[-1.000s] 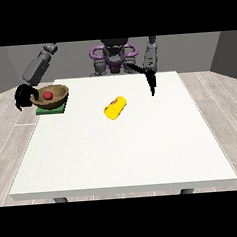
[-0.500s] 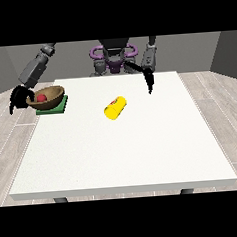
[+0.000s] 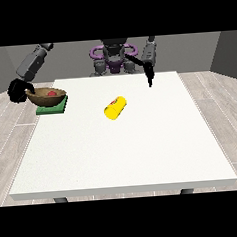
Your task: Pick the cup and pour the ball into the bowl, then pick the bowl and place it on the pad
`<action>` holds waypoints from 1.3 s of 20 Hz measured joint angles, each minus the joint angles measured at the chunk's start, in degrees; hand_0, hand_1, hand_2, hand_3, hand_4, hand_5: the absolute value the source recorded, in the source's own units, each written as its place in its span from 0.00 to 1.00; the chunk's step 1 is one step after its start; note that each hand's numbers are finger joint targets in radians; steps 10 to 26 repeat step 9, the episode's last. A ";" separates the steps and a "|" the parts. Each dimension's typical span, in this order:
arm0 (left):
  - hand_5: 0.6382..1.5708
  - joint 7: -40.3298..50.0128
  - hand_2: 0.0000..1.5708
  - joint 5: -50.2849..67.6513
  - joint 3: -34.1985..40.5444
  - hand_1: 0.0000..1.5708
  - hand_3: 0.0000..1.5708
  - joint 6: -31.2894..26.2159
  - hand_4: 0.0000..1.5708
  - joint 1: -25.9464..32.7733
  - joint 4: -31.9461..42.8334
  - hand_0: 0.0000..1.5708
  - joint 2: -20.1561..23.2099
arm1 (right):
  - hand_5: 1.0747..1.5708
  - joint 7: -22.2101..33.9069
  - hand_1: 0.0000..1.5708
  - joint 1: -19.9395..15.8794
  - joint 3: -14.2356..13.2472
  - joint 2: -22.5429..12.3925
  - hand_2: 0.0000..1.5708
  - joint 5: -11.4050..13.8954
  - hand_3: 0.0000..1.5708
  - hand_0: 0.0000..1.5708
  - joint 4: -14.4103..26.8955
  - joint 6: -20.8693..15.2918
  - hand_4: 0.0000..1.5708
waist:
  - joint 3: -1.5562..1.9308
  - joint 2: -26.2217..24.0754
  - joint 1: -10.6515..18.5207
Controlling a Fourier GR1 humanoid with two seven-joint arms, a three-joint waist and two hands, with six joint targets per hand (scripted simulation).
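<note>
A brown bowl (image 3: 45, 97) with a red ball (image 3: 51, 93) inside rests on the green pad (image 3: 53, 107) at the table's far left, overhanging the pad's left side. The hand at the view's left (image 3: 18, 91) is curled at the bowl's left rim and touches it. A yellow cup (image 3: 114, 107) lies on its side near the middle of the table, with no hand near it. The hand at the view's right (image 3: 148, 77) hangs above the table's far edge, fingers straight and pointing down, holding nothing.
The white table (image 3: 122, 150) stretches wide towards the camera in front of the cup. The robot's torso (image 3: 114, 58) stands behind the far edge. The pad lies close to the table's left edge.
The hand at the view's left shifted left and slightly up, and the bowl slid a little left on the pad with it. The cup stayed put, and the other hand moved up a little.
</note>
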 measured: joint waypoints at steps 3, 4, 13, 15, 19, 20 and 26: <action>0.05 0.12 0.00 -0.16 0.04 0.00 0.00 0.19 0.00 0.77 0.82 0.00 -0.42 | 0.93 0.24 1.00 1.04 1.03 0.22 1.00 0.88 0.73 1.00 0.04 0.05 0.26 | 0.03 -1.52 -0.15; 0.05 -0.19 0.00 -0.21 -0.59 0.00 0.00 1.08 0.00 0.75 2.24 0.00 -0.66 | 0.93 -0.13 1.00 1.25 1.78 1.32 1.00 1.52 0.75 1.00 -0.46 -0.82 0.27 | -0.01 -2.24 -0.41; 0.05 -1.77 0.00 0.92 -4.12 0.00 0.00 5.46 0.00 1.85 8.08 0.00 -1.28 | 0.03 2.65 0.32 0.53 3.16 0.69 0.15 2.58 0.00 0.32 -2.10 -3.40 0.24 | -0.04 -6.71 -1.81; 0.05 -1.77 0.00 0.92 -4.12 0.00 0.00 5.46 0.00 1.85 8.08 0.00 -1.28 | 0.03 2.65 0.32 0.53 3.16 0.69 0.15 2.58 0.00 0.32 -2.10 -3.40 0.24 | -0.04 -6.71 -1.81; 0.05 -1.77 0.00 0.92 -4.12 0.00 0.00 5.46 0.00 1.85 8.08 0.00 -1.28 | 0.03 2.65 0.32 0.53 3.16 0.69 0.15 2.58 0.00 0.32 -2.10 -3.40 0.24 | -0.04 -6.71 -1.81; 0.05 -1.77 0.00 0.92 -4.12 0.00 0.00 5.46 0.00 1.85 8.08 0.00 -1.28 | 0.03 2.65 0.32 0.53 3.16 0.69 0.15 2.58 0.00 0.32 -2.10 -3.40 0.24 | -0.04 -6.71 -1.81; 0.05 -1.77 0.00 0.92 -4.12 0.00 0.00 5.46 0.00 1.85 8.08 0.00 -1.28 | 0.03 2.65 0.32 0.53 3.16 0.69 0.15 2.58 0.00 0.32 -2.10 -3.40 0.24 | -0.04 -6.71 -1.81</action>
